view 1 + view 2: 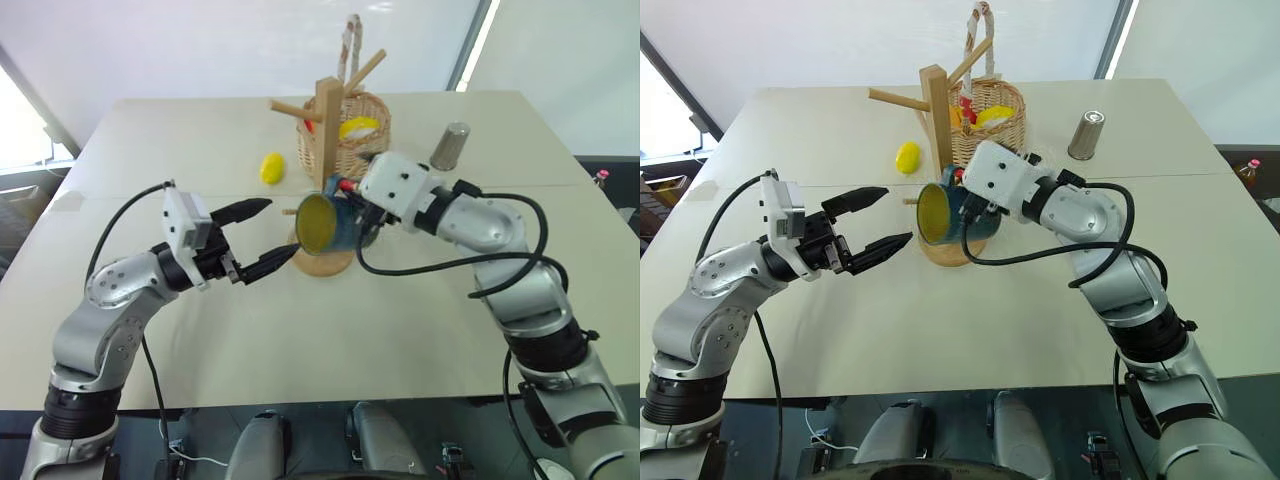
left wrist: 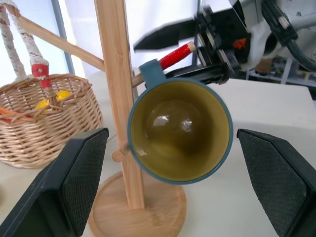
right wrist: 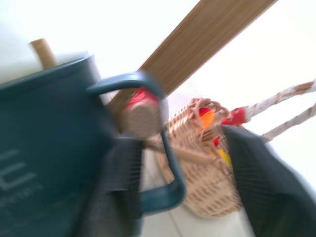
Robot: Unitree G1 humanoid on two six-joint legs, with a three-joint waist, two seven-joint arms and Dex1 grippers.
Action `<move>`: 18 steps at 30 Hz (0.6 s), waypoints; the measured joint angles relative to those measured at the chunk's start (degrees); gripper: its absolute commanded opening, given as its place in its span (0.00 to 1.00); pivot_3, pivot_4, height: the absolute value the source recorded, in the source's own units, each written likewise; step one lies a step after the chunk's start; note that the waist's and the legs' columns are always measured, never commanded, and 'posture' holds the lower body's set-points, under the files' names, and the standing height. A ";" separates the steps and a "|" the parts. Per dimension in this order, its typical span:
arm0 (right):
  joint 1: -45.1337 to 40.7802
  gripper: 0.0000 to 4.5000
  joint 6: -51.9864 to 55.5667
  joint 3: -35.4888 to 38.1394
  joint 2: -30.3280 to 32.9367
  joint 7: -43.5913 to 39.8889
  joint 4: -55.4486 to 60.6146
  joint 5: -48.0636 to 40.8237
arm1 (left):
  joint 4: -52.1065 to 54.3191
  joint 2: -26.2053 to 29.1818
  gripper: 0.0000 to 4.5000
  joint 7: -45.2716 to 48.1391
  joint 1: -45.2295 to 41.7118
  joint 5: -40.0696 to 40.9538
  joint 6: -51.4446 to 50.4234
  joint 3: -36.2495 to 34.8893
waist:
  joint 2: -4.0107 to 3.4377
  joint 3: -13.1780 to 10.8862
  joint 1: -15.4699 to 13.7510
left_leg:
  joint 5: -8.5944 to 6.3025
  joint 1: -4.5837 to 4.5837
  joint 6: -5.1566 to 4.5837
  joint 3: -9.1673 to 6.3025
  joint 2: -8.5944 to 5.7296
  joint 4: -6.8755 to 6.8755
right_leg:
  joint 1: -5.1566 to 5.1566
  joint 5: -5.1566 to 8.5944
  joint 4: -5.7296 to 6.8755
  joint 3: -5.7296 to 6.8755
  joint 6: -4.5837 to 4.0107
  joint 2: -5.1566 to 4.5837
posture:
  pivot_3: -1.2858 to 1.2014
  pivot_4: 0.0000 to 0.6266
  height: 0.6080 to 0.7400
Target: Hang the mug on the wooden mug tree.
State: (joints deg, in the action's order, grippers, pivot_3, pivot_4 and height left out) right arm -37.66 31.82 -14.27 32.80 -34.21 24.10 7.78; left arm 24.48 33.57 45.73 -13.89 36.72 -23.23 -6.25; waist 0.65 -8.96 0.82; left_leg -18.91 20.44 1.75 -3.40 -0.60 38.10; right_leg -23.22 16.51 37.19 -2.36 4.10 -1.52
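From the head views, the mug hangs on its side at the wooden mug tree, its yellow-green mouth facing the near left, partway up the post, well above the round base. The left claw hovers near the mug's mouth with its black fingers spread wide and nothing between them. The right claw sits just behind the mug at its handle side, with its fingers apart. A wicker basket stands just beyond the tree, a yellow fruit lies to the left on the counter, and a silver tumbler stands far right.

In the left wrist view, the mug's handle loops over a red-tipped peg beside the post, and the right claw's black fingers flank the peg without closing on the mug.

The right wrist view shows the handle around that peg, with one finger clear of the handle.
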 measured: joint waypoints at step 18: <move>27.55 0.77 -5.19 29.00 -12.07 4.68 -6.73 -17.28 | -15.46 -8.33 1.00 -15.61 6.53 -9.77 7.04 -7.02 | 0.01 0.00 0.03 | 0.00 -0.06 -0.01 0.04 0.00 -0.07 | 0.02 0.00 0.03 -0.02 0.01 -0.01 | 0.52 0.24 1.00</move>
State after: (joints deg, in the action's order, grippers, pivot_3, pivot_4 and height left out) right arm -10.11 26.63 14.73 20.73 -29.54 17.37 -9.49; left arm 9.03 25.24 30.12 -7.37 26.95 -16.19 -13.27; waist 0.66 -8.96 0.84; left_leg -18.92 20.38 1.75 -3.36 -0.60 38.03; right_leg -23.21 16.51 37.23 -2.39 4.11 -1.53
